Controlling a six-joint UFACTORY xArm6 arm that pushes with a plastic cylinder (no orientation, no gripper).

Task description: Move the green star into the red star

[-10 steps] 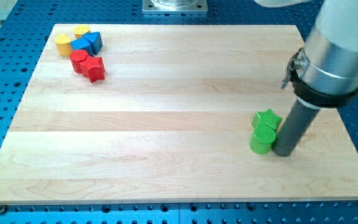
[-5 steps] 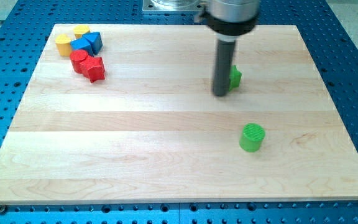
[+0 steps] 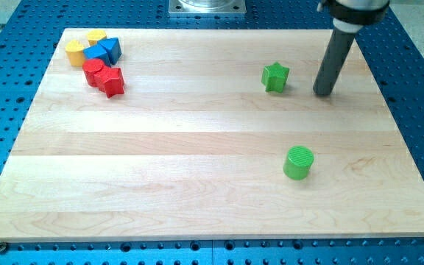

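The end effector, a plain rod gripping nothing, sets my tip (image 3: 322, 93) at three o'clock of the green star (image 3: 275, 76), apart from it, seemingly to push it across the worktop (image 3: 197, 162) toward the red star (image 3: 113, 82) at nine o'clock.

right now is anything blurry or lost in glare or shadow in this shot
Camera view: lighting is even and soft, with no harsh glare on the board. My tip is sharp, standing apart to the view's right of the green star. The green cylinder and red star read crisply, with only faint shadows.
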